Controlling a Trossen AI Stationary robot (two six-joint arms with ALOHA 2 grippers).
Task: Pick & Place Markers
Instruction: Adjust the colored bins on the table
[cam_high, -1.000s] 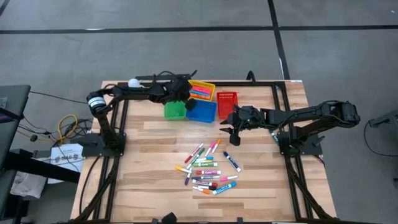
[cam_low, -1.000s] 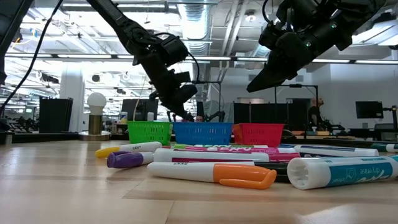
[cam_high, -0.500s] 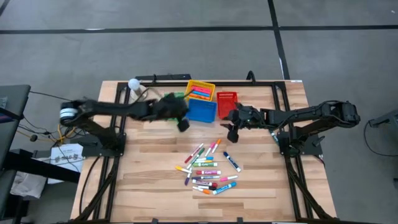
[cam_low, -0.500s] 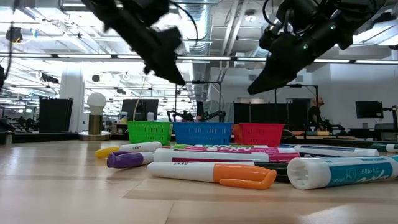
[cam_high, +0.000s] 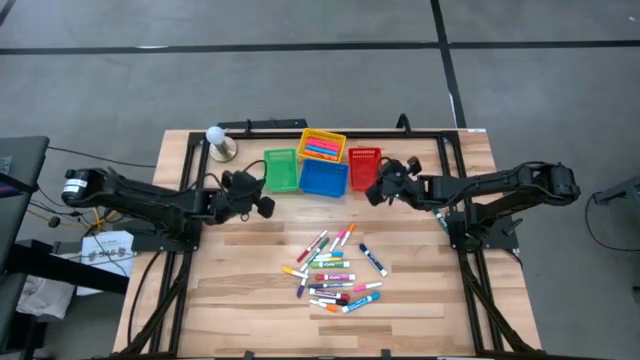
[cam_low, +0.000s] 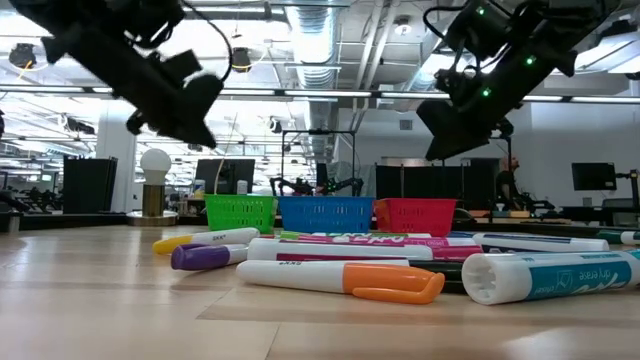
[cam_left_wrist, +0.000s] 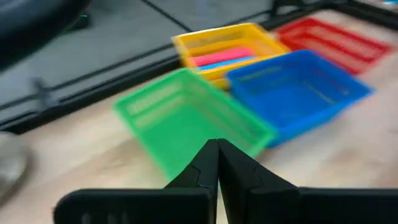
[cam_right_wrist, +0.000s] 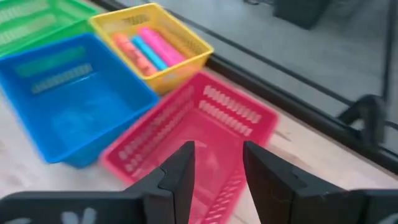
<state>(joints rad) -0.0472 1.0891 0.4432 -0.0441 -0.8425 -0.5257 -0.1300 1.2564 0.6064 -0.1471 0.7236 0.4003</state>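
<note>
Several markers (cam_high: 335, 272) lie loose in a pile on the wooden table, near its middle front, and fill the foreground of the low view (cam_low: 340, 270). A few more markers (cam_right_wrist: 146, 46) lie inside the yellow basket (cam_high: 322, 146). My left gripper (cam_high: 258, 198) hovers shut over bare table, left of and nearer than the green basket (cam_left_wrist: 186, 118), and holds nothing. My right gripper (cam_right_wrist: 217, 149) hangs open above the near right side of the red basket (cam_right_wrist: 205, 130), with nothing between its fingers.
The green basket (cam_high: 281, 170), blue basket (cam_high: 323, 178), yellow basket and red basket (cam_high: 364, 168) stand close together at the table's far middle. A white ball-topped object (cam_high: 216, 137) stands at the far left. Bare wood lies around the marker pile.
My left gripper has swung away from the yellow and green baskets, first toward the near edge and then toward the table's left, staying shut. My right gripper has turned and tipped up from pointing at the table toward the red basket, its fingers moving toward the far side.
</note>
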